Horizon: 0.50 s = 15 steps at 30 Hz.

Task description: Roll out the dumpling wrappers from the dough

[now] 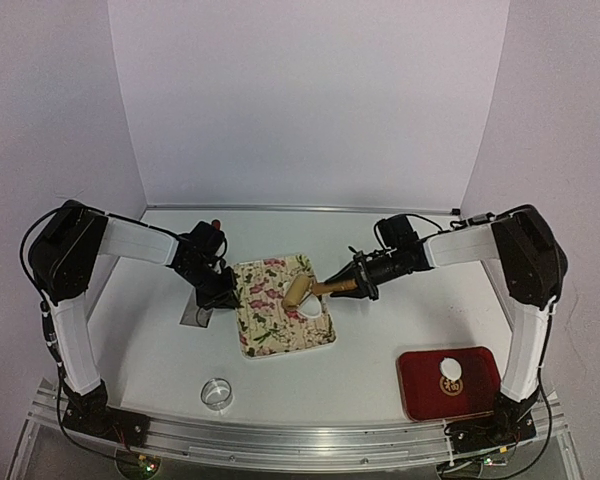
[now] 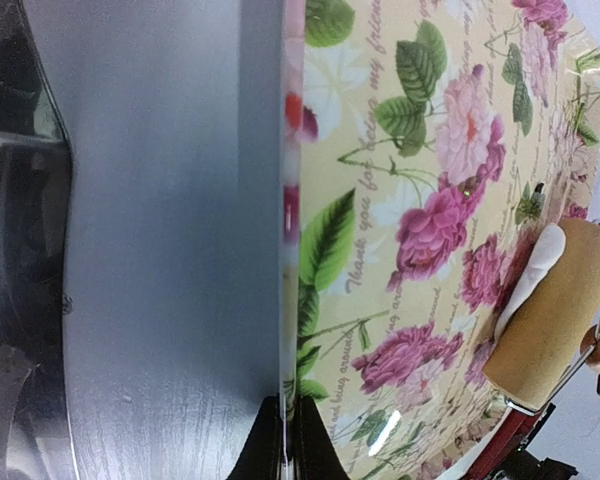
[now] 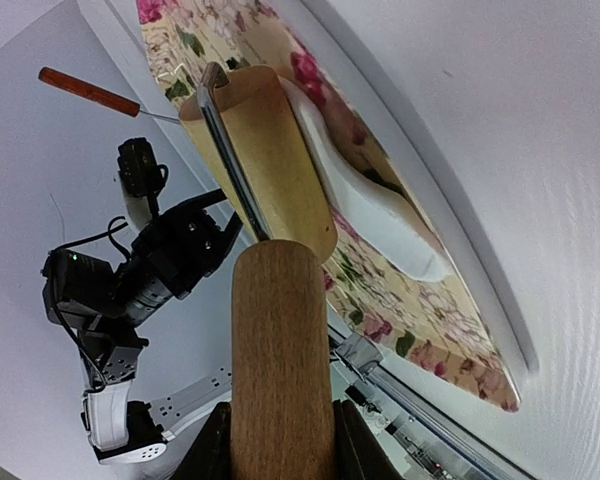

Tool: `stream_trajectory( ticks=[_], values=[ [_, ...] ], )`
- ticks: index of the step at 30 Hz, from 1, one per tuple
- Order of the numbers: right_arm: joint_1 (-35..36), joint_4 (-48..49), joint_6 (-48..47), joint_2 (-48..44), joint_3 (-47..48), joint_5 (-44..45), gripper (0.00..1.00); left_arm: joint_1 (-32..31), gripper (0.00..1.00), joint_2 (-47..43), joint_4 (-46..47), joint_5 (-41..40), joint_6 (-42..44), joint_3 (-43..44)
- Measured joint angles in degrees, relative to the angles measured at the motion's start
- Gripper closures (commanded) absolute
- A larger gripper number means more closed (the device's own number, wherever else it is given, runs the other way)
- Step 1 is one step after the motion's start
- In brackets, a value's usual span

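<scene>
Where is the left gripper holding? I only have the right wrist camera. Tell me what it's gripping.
Observer: The left gripper is clamped on the left rim of the floral tray; its own wrist view shows a finger on each side of the rim.
Operator: Report any finished wrappers set aside.
Observer: One round white wrapper lies on a red tray at the near right of the top view.
Operator: Locate the ring cutter.
Observer: The ring cutter sits apart from the floral tray, on its near side, toward the left.
</scene>
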Motion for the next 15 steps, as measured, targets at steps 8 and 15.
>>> stream_trajectory(
  ticks=[8,15],
  values=[
    [-0.3,-3.2,0.3,-8.0,-8.4,1.9,1.0,-0.4,1.0,-1.2,-1.7,0.2,0.9,-0.9],
    [0.2,-7.8,-0.7,-3.8,-3.2,-0.9,1.0,-0.5,1.0,-2.5,-4.5,-0.5,1.7,-1.3]
  ],
)
